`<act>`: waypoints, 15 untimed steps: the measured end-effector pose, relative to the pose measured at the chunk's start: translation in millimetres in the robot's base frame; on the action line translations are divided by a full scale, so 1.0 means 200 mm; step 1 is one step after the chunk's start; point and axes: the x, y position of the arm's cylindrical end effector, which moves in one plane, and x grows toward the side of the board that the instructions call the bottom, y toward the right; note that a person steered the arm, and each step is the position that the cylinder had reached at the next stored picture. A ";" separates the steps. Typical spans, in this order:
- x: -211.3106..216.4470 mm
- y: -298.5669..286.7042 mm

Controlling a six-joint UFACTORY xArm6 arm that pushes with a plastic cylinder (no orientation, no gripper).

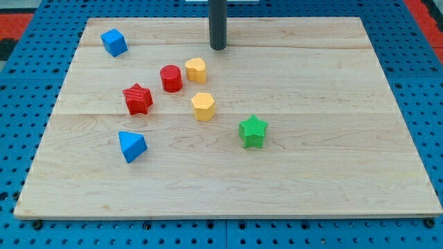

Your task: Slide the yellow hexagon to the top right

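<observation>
Two yellow blocks lie near the board's middle. The lower one point(203, 106) looks like the yellow hexagon. The upper one point(196, 69) looks like a heart and sits just right of a red cylinder point(172, 78). My tip point(218, 48) rests on the board near the view's top centre. It is a little above and to the right of the upper yellow block, not touching it, and well above the lower yellow block.
A red star point(138, 98) lies left of the yellow blocks. A blue cube point(113, 42) sits at the top left, a blue triangular block point(131, 146) at the lower left. A green star point(252, 131) lies below right of the hexagon. The wooden board point(332, 173) has blue pegboard around it.
</observation>
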 end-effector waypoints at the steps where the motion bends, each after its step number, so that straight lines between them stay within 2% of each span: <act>1: 0.07 0.13; 5: 0.07 0.29; 6: 0.14 0.35; 7: 0.42 0.32; 9: 0.59 -0.02; 10: 0.62 -0.31; 11: 0.81 -0.36; 12: 0.85 -0.22; 13: 0.58 0.17; 14: 0.51 0.55; 15: 0.23 0.56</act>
